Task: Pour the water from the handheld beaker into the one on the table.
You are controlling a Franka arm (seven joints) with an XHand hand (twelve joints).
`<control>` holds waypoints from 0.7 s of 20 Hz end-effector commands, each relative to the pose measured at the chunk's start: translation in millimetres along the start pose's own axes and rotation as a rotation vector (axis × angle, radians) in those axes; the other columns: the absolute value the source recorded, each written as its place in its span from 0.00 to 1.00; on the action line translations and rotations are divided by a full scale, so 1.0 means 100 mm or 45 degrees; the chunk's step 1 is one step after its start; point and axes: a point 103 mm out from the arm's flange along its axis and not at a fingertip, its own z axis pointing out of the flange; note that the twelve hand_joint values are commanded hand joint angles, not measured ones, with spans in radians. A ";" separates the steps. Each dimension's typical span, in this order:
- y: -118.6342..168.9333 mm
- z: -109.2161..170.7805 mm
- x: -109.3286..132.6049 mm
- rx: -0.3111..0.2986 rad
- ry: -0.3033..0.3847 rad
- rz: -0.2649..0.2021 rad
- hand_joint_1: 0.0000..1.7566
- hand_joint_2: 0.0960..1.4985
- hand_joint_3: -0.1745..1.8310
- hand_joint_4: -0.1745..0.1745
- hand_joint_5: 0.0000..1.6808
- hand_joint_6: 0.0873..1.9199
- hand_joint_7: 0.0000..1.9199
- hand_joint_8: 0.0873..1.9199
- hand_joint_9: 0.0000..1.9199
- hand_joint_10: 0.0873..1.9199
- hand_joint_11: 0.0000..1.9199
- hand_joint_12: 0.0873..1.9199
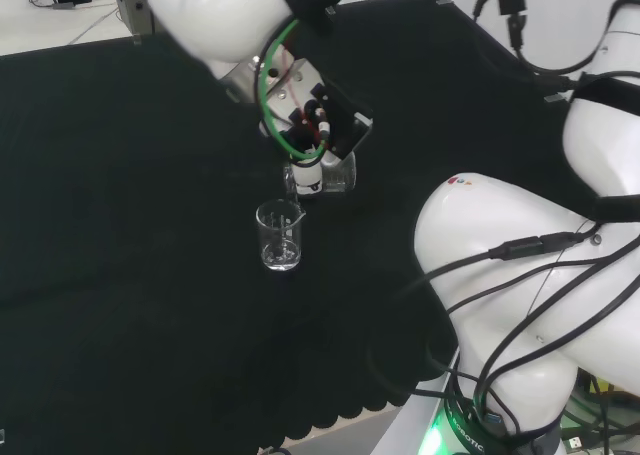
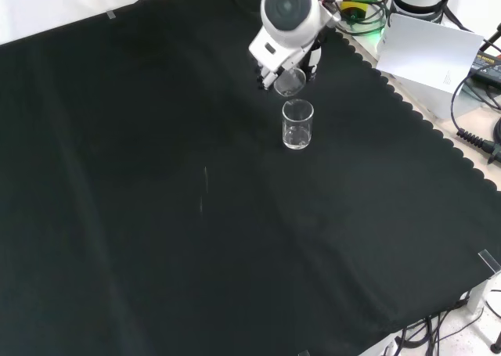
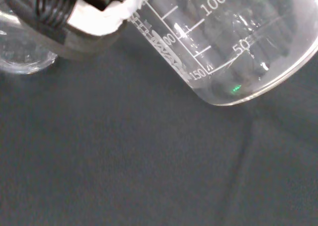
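The hand (image 1: 312, 127) is shut on a clear graduated beaker (image 1: 337, 172), held tilted well above the cloth. Its lip leans toward a second clear beaker (image 1: 279, 236) that stands upright on the cloth, down and to the left in the head view. In the front view the held beaker (image 2: 290, 82) hangs right behind the rim of the standing beaker (image 2: 297, 125). A little water shows at the bottom of the standing beaker. The wrist view has the held beaker (image 3: 233, 42) close up, with a fingertip (image 3: 92, 22) against its wall. I cannot tell how much water it holds.
Black cloth (image 2: 156, 215) covers the bench, and its scalloped edge (image 2: 423, 129) runs along the right of the front view. The arm's white link with a grey cap (image 2: 288, 8) stands over the hand there. Large white arm links (image 1: 530, 275) and cables stand at the head view's right.
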 end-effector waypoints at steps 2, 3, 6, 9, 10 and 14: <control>-0.16 0.06 -0.29 -0.363 0.394 0.040 0.82 0.64 0.00 0.00 0.87 0.00 0.74 0.15 0.86 0.00 0.73 0.31; -0.16 0.07 -0.30 -0.382 0.420 0.052 0.82 0.64 0.00 0.00 0.87 0.00 0.74 0.15 0.86 0.00 0.73 0.31; -0.18 0.08 -0.35 -0.452 0.507 0.085 0.82 0.64 0.00 0.00 0.87 0.00 0.74 0.15 0.86 0.00 0.73 0.31; -0.19 0.09 -0.38 -0.529 0.613 0.097 0.82 0.64 0.00 0.00 0.87 0.00 0.74 0.16 0.86 0.00 0.73 0.31; -0.19 0.09 -0.38 -0.547 0.633 0.098 0.82 0.64 0.00 0.00 0.87 0.00 0.74 0.16 0.86 0.00 0.73 0.31; -0.17 0.10 -0.39 -0.640 0.733 0.118 0.82 0.64 0.00 0.00 0.87 0.00 0.74 0.16 0.85 0.00 0.73 0.31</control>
